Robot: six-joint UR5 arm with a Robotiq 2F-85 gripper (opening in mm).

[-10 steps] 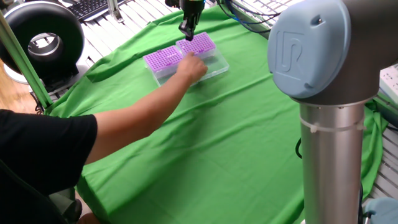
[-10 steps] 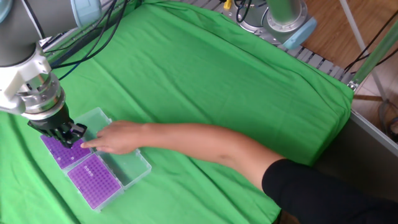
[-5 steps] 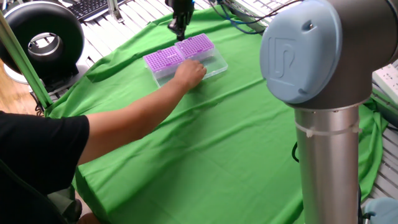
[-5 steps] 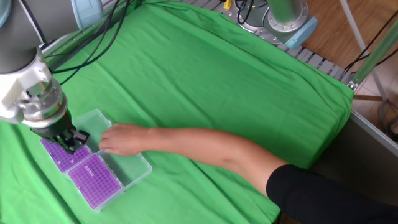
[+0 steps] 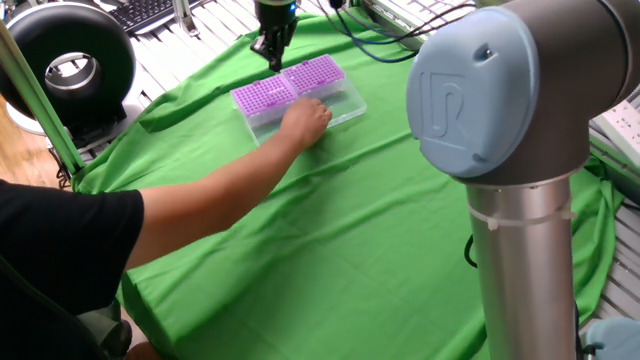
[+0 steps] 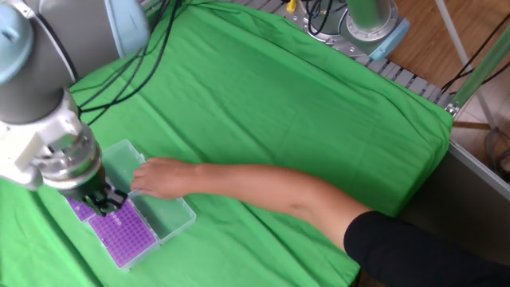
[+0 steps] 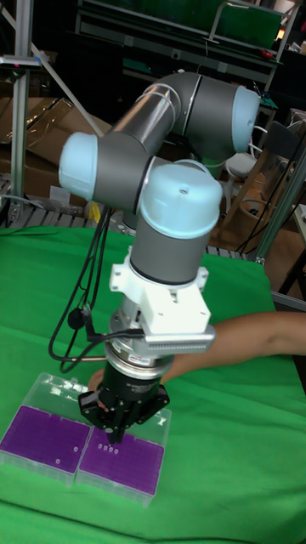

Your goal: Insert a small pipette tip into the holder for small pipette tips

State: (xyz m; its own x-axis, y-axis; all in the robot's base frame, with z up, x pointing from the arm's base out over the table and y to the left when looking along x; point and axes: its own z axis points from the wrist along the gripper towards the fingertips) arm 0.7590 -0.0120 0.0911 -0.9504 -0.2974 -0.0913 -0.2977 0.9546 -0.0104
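Two purple holders of small pipette tips sit side by side in a clear box: the left rack (image 5: 258, 97) and the right rack (image 5: 316, 72). My gripper (image 5: 270, 52) hangs just above the far edge of the left rack. In the other fixed view the gripper (image 6: 108, 206) covers the seam between the nearer rack (image 6: 123, 233) and the farther rack (image 6: 78, 209). In the tall view the gripper (image 7: 115, 435) points down over a rack (image 7: 123, 465), its fingers drawn together to a narrow point. Any small pipette tip between them is too small to make out.
A person's hand (image 5: 305, 118) rests on the clear box (image 5: 345, 105), the arm (image 6: 263, 187) reaching across the green cloth (image 5: 370, 240). The robot's large elbow joint (image 5: 495, 95) fills the right foreground. A black ring light (image 5: 65, 60) stands at the far left.
My gripper has shifted left in the one fixed view, from above the right rack to above the left rack. The person's hand has stayed on the box.
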